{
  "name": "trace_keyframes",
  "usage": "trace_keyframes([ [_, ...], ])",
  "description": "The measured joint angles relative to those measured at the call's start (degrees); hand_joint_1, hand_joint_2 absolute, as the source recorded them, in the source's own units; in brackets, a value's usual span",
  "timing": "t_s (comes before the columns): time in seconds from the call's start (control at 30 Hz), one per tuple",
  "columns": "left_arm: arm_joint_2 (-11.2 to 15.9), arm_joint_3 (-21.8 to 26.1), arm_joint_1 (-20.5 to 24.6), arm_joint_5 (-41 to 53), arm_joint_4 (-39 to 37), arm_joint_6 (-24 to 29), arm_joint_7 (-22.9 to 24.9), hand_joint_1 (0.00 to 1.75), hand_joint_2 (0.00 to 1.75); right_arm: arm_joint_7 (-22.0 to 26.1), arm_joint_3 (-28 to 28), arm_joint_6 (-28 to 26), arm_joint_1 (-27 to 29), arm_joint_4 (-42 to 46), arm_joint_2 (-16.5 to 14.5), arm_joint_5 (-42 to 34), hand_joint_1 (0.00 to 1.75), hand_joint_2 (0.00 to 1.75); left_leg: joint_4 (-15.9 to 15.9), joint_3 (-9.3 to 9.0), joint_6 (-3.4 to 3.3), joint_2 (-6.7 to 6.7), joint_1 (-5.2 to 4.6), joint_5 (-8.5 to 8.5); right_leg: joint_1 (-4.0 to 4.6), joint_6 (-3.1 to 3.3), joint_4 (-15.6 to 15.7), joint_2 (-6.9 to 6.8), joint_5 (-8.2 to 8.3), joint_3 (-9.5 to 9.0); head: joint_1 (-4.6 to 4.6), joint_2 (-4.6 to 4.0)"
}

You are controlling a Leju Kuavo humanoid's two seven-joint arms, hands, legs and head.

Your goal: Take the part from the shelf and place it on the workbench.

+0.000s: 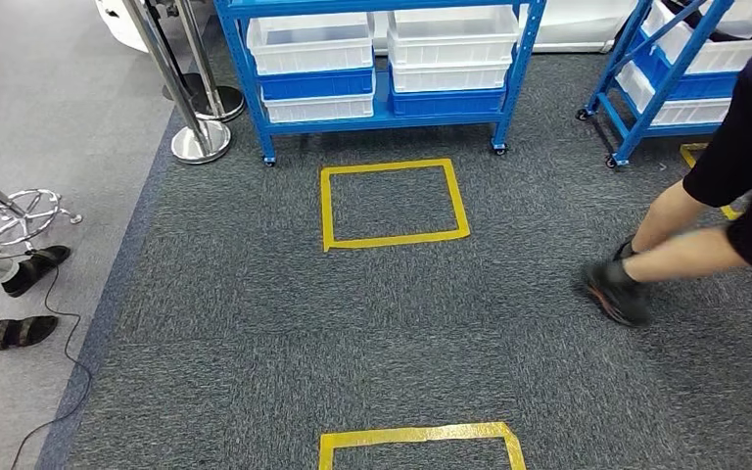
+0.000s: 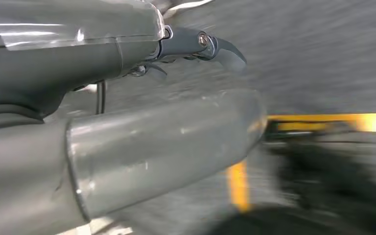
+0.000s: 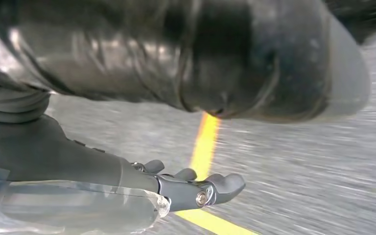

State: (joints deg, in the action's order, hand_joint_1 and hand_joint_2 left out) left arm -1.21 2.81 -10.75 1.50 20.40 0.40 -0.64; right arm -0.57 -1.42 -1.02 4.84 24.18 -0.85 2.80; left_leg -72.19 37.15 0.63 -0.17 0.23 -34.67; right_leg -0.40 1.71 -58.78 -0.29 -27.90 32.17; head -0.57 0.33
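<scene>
Hanging empty with fingers loosely spread, both hands (image 2: 196, 49) (image 3: 191, 188) point down at the carpet; the shelf's part, hidden in bins (image 1: 313, 44), can't be judged for weight or grip.

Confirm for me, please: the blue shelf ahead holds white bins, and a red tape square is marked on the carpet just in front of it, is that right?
Not quite: the tape square is yellow, not red, as the head view shows. The rest stands: it lies on the carpet just in front of the blue shelf, which holds white bins.

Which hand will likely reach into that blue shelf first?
Neither yet: the left hand and right hand both hang empty over carpet, and the blue shelf stands centred ahead.
</scene>
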Motion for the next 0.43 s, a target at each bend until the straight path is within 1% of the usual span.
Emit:
trace_keyframes([
  [0.03,0.05,-0.15,-1.16,-0.16,-1.10,-0.02,0.08,0.00,0.00,0.04,0.02,0.10,-0.90,1.35,0.00,-0.24,0.00,0.00,3.59,-1.80,-0.24,0.03,-0.02,2.03,0.04,-0.03,0.00,-0.05,-0.02,-0.09,0.01,0.00],
  [0.07,0.15,-0.28,-2.18,-0.29,-2.17,-0.02,0.13,0.00,0.00,0.08,0.06,0.16,-1.69,2.66,0.00,-0.49,0.00,0.00,7.81,-3.99,-0.61,0.11,-0.13,3.86,0.11,-0.12,0.00,-0.02,-0.07,-0.07,0.01,0.00],
  [0.1,0.31,-0.41,-2.86,-0.43,-2.97,-0.04,0.19,0.00,0.00,0.12,0.11,0.20,-2.07,3.67,0.01,-0.80,0.00,0.00,11.29,-5.79,-1.01,0.27,-0.30,5.25,0.19,-0.35,0.01,0.06,-0.15,-0.03,0.02,0.00],
  [0.13,0.46,-0.55,-3.19,-0.60,-3.21,-0.07,0.27,0.00,0.00,0.25,0.16,0.27,-2.19,4.12,0.03,-1.19,0.00,0.00,13.52,-6.98,-1.39,0.40,-0.51,6.01,0.22,-0.68,0.05,0.12,-0.19,0.02,0.00,0.00],
  [0.17,0.58,-0.69,-2.95,-0.80,-2.61,-0.10,0.34,0.00,0.00,0.34,0.21,0.40,-1.91,3.64,0.04,-1.62,0.00,0.00,14.35,-7.42,-1.73,0.41,-0.72,6.22,0.22,-1.05,0.13,0.03,-0.23,0.03,-0.01,0.00],
  [0.2,0.67,-0.81,-2.01,-1.05,-1.26,-0.14,0.39,0.00,0.00,0.41,0.22,0.56,-1.01,2.32,0.06,-2.02,0.00,0.00,14.48,-7.38,-2.03,0.14,-0.84,6.41,0.18,-1.42,0.25,-0.33,-0.24,-0.17,-0.03,0.00],
  [0.23,0.69,-0.93,-0.59,-1.25,0.61,-0.17,0.38,0.00,0.00,0.43,0.23,0.73,0.21,0.55,0.08,-2.36,0.00,0.00,14.83,-7.44,-2.38,-0.36,-0.67,6.72,0.17,-1.75,0.22,-0.82,-0.31,-0.46,-0.05,0.00],
  [0.27,0.69,-1.06,1.25,-1.36,2.65,-0.20,0.34,0.00,0.00,0.33,0.25,0.85,1.90,-1.38,0.12,-2.54,0.00,0.00,15.30,-7.54,-2.75,-0.90,-0.47,7.04,0.15,-2.03,-0.25,-1.04,-0.71,-0.54,-0.03,0.00],
  [0.3,0.70,-1.17,3.27,-1.44,4.59,-0.22,0.30,0.00,0.00,0.25,0.28,0.91,3.87,-3.28,0.15,-2.63,0.00,0.00,15.74,-7.65,-3.07,-1.39,-0.26,7.34,0.14,-2.27,-1.64,-0.92,-1.71,-0.06,0.00,0.00],
  [0.33,0.70,-1.27,5.11,-1.44,6.43,-0.25,0.28,0.00,0.00,0.17,0.33,0.94,5.78,-5.05,0.19,-2.67,0.00,0.00,16.05,-7.75,-3.30,-1.67,-0.05,7.56,0.10,-2.49,-4.16,-0.51,-3.29,1.12,0.04,0.00],
  [0.4,0.71,-1.35,8.16,-1.44,9.69,-0.27,0.27,0.00,0.00,0.14,0.45,0.97,9.12,-8.43,0.25,-2.67,0.00,0.00,16.03,-7.63,-3.43,-1.84,-0.10,7.53,-0.11,-2.86,-11.44,0.26,-7.06,5.12,0.08,0.00],
  [0.43,0.71,-1.35,8.82,-1.44,10.45,-0.27,0.27,0.00,0.00,0.14,0.48,0.98,9.89,-9.22,0.27,-2.67,0.00,0.00,16.00,-7.57,-3.43,-1.85,-0.12,7.51,-0.17,-2.96,-13.50,0.33,-8.01,6.25,0.08,0.00],
])
